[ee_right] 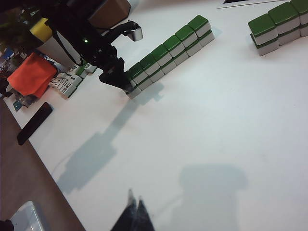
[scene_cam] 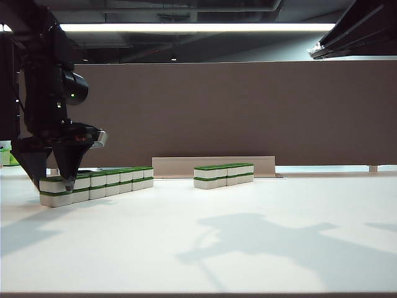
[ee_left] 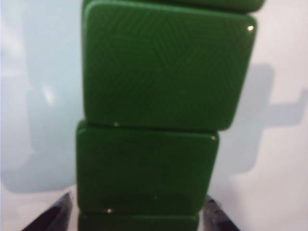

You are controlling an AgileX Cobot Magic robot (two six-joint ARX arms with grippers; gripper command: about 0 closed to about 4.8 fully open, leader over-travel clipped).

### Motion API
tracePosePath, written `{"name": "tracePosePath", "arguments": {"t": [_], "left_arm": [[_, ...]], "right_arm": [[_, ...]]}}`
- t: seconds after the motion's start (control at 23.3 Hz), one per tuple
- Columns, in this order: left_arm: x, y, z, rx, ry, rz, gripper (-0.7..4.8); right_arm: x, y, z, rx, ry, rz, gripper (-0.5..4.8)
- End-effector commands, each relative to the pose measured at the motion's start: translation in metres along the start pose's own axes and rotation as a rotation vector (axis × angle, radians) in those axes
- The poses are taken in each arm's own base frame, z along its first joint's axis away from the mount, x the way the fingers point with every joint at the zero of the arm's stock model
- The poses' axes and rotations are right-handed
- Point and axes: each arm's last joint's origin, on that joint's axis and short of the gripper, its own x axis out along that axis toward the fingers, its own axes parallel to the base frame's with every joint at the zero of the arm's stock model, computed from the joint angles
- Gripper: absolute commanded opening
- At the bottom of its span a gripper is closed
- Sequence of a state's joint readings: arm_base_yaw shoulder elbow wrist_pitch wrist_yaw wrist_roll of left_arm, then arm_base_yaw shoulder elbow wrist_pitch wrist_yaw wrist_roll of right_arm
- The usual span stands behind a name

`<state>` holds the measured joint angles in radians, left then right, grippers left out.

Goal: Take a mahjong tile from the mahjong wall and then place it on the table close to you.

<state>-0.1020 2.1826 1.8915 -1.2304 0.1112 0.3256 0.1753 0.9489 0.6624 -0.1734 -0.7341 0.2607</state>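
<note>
The left hand (scene_cam: 57, 176) hangs right over the near end of the tile wall (scene_cam: 99, 182), at about 9 o'clock on the desk (scene_cam: 205, 236) in the outside view. Its two fingers are spread wide. One finger stands on each side of the end tile (ee_left: 144, 168), and it is not squeezing anything yet. The wall is two tiles high, green on top and white below.

To do this step well, I think the hand should go down only as far as the top tile. It should sit in the middle of that tile, so it does not bump the next one, then close slowly.

The right hand (ee_right: 134, 211) is up high, well away from the wall. Its tips look closed together and it holds nothing.
</note>
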Motion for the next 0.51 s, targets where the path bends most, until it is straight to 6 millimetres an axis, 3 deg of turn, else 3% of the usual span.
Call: {"name": "tracePosePath", "arguments": {"t": [0.04,0.51], "left_arm": [[0.0033,0.0009,0.0018,0.008,-0.001,0.003,3.41],[0.0123,0.0025,0.0038,0.008,0.009,0.0,3.4]], "right_arm": [[-0.0009,0.0018,0.0031,-0.015,-0.015,0.005,-0.01],[-0.0009,0.0017,0.0032,-0.015,-0.016,0.003,-0.01]]}}
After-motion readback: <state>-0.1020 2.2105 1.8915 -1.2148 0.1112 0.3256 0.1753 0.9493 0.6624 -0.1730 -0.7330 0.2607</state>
